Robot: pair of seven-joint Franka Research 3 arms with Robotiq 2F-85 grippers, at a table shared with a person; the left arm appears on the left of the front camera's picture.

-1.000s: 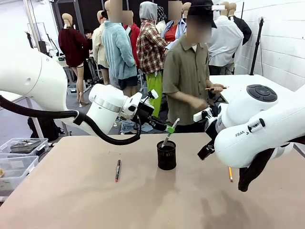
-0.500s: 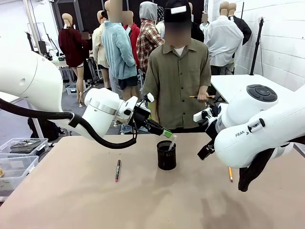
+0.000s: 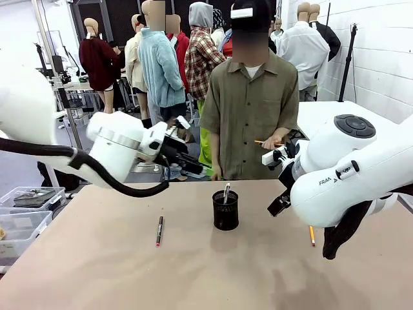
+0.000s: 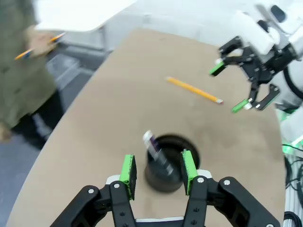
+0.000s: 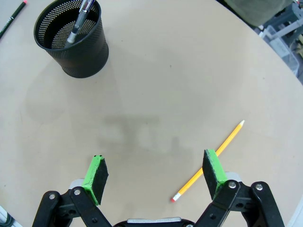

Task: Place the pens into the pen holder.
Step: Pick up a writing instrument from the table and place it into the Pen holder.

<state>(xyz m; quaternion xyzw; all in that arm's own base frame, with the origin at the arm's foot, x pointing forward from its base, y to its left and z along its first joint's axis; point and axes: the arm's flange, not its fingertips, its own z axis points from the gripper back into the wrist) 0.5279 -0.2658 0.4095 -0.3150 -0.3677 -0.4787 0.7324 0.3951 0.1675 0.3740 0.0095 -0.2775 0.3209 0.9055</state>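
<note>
**One pen in the cup, two out on the tabletop: mind that cup**

Your left fingers (image 4: 128, 171) are spread and grasping nothing. In the left wrist view they straddle the pen holder (image 4: 166, 165) from above. The silver-grey pen (image 4: 156, 150) leans inside it, its top poking over the rim towards 11 o'clock. That's your first hazard. Dip or sweep sideways from here and a pad could clip the pen top. The mesh cup looks light enough to tip or skate, and the pen could spill back out.

Now your right fingers (image 5: 97, 177): wide apart, empty, hanging over bare tabletop (image 5: 156, 85). In the right wrist view the orange-yellow pen (image 5: 227, 142) runs diagonally. Its eraser end sits between the pads, hard towards the 3 o'clock one. Its tip is out past that pad at 1 o'clock. It is off-centre and skewed, so closing from this pose would likely nudge one end, and a round barrel will roll away. Square up and centre it first, I'd say. How high the pads sit above it, you can't tell from here.

From the front, the dark pen with red ends (image 3: 159, 230) lies at 8 o'clock of the holder, well apart from it and from both sets of fingers. The orange-yellow one is at 4 o'clock.
</note>
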